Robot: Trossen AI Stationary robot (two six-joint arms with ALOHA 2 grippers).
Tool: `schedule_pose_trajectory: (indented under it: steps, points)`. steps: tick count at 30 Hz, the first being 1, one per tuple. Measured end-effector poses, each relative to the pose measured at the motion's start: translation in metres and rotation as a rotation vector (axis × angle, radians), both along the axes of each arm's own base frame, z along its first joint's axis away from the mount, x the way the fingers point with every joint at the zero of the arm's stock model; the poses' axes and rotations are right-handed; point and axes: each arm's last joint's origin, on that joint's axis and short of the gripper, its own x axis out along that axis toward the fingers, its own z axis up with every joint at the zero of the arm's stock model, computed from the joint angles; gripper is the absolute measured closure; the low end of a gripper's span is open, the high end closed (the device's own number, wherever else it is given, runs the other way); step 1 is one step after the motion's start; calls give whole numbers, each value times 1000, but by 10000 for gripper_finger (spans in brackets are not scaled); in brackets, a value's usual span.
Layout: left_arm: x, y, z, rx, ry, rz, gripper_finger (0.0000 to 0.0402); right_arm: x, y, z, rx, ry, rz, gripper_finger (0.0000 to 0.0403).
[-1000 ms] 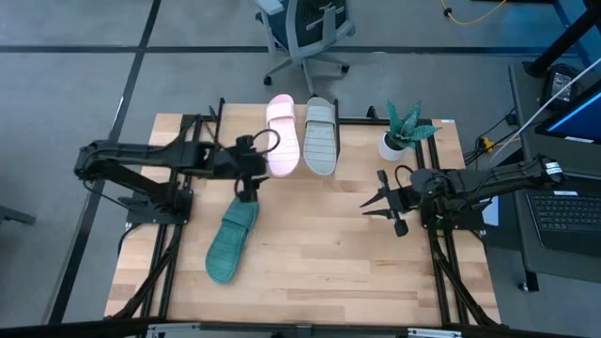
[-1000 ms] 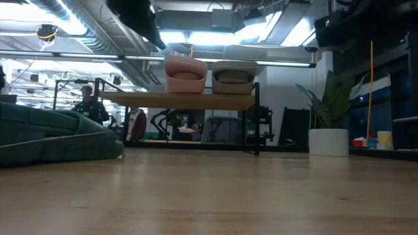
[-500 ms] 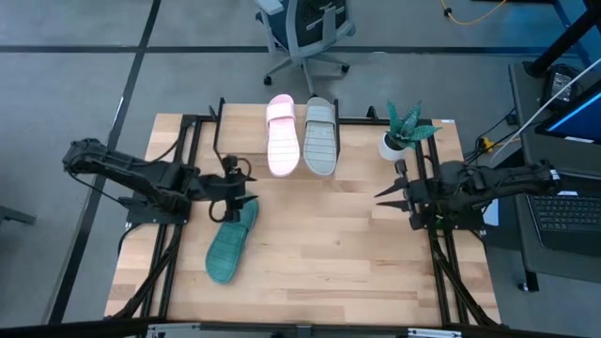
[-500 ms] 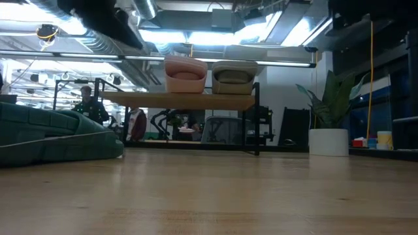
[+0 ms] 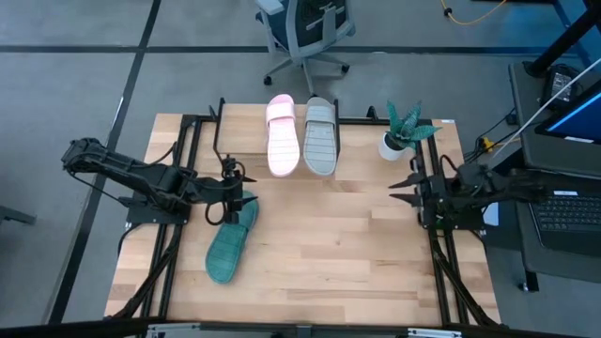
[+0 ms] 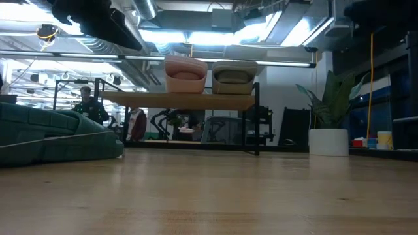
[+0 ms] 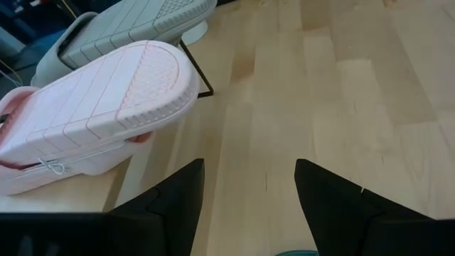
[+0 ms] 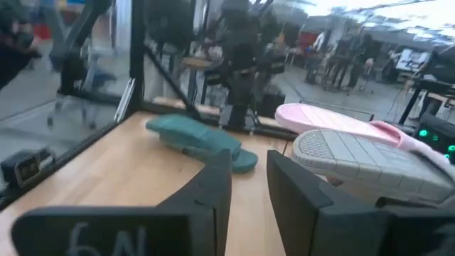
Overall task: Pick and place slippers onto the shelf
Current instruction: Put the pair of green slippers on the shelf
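The pale pink slipper (image 5: 283, 137) and the grey slipper (image 5: 320, 137) lie side by side, soles down, on the shelf (image 5: 246, 146) at the table's far edge, their ends jutting past the plank. In the low view they sit on the shelf (image 6: 179, 99). The teal slipper (image 5: 231, 242) lies flat on the tabletop, also the teal slipper (image 6: 52, 140). My left gripper (image 5: 230, 192) hovers open above that slipper's far end, facing the pink slipper (image 7: 99, 107). My right gripper (image 5: 402, 186) is mostly shut near the table's right edge, facing the teal slipper (image 8: 202, 141).
A potted plant (image 5: 402, 131) in a white pot stands at the far right corner, just beyond my right gripper. Bare wooden tabletop (image 5: 338, 253) stretches across the middle and near side. An office chair (image 5: 305, 33) stands on the floor behind the shelf.
My left gripper has drawn back from beside the pink slipper on the shelf, toward the table's left and near side, and now stands over the teal slipper's far end. My right gripper has retreated toward the right edge. The slippers have stayed put.
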Motion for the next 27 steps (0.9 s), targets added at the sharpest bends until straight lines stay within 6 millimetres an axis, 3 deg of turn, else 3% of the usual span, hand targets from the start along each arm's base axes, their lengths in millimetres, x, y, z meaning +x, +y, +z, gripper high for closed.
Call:
schedule_pose_trajectory:
  steps: [5, 15, 27]
  points:
    - [0, 0, 0, -7, -4, -1, 188, 6, 1, -35, 20, -72, -4, 311]
    - [-1, 0, -2, 1, 28, -5, 188, 15, 1, -77, 118, 14, -34, 311]
    - [-3, 1, -5, 13, 62, -1, 188, 16, 1, -79, 144, 7, -34, 311]
